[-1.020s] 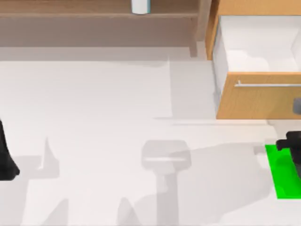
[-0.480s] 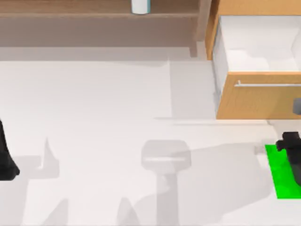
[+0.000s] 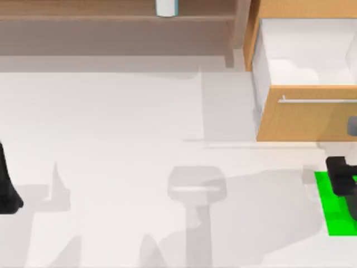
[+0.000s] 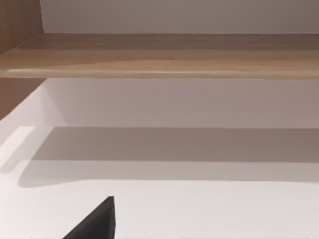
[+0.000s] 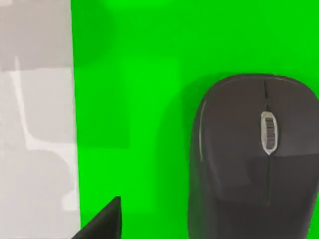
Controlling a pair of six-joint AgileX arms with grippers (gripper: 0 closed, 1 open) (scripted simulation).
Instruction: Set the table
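Note:
The white table [image 3: 122, 123] carries a bright green patch [image 3: 334, 215] at its right edge. My right gripper [image 3: 341, 173] hovers over the patch's far end. In the right wrist view a dark grey computer mouse [image 5: 254, 159] lies flat on the green patch [image 5: 134, 99], with one black fingertip [image 5: 102, 224] off to its side and not touching it. The gripper is open and holds nothing. My left gripper [image 3: 6, 190] is parked at the table's left edge, open, with one fingertip [image 4: 97, 224] above bare white surface.
A light-wood drawer cabinet [image 3: 307, 120] with a metal bar handle stands at the back right, its white drawer [image 3: 307, 50] pulled open. A brown wooden shelf [image 3: 111, 17] runs along the back with a white cup [image 3: 167, 6] on it.
My right gripper has shifted slightly over the far end of the green patch. The left arm has not moved.

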